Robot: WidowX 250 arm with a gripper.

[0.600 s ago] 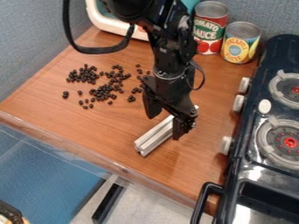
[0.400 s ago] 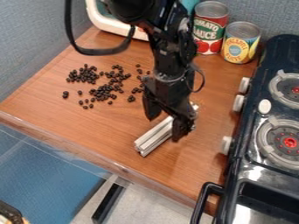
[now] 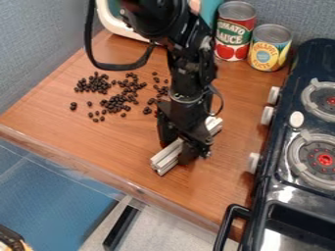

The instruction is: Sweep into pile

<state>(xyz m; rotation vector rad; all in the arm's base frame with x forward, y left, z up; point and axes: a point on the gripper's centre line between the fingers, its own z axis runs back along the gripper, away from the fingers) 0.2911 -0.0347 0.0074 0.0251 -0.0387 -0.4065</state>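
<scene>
The black gripper [image 3: 177, 152] hangs low over the middle of the wooden counter, its two fingers on either side of a pale grooved metal bar [image 3: 166, 158]. The bar lies diagonally on the counter, its near end at the lower left and its far end at the upper right, with its middle hidden behind the gripper. Small dark beans [image 3: 116, 103] are scattered to the upper left of the gripper, several in loose clusters and others lying singly.
Two cans, a red one [image 3: 234, 37] and a yellow one [image 3: 269, 49], stand at the back right. A black stove [image 3: 288, 162] borders the counter [image 3: 85, 132] on the right. A white-framed object [image 3: 121, 25] is at the back left.
The gripper has moved down and slightly to the left, so its fingers now straddle the bar. Bar and beans have stayed where they were.
</scene>
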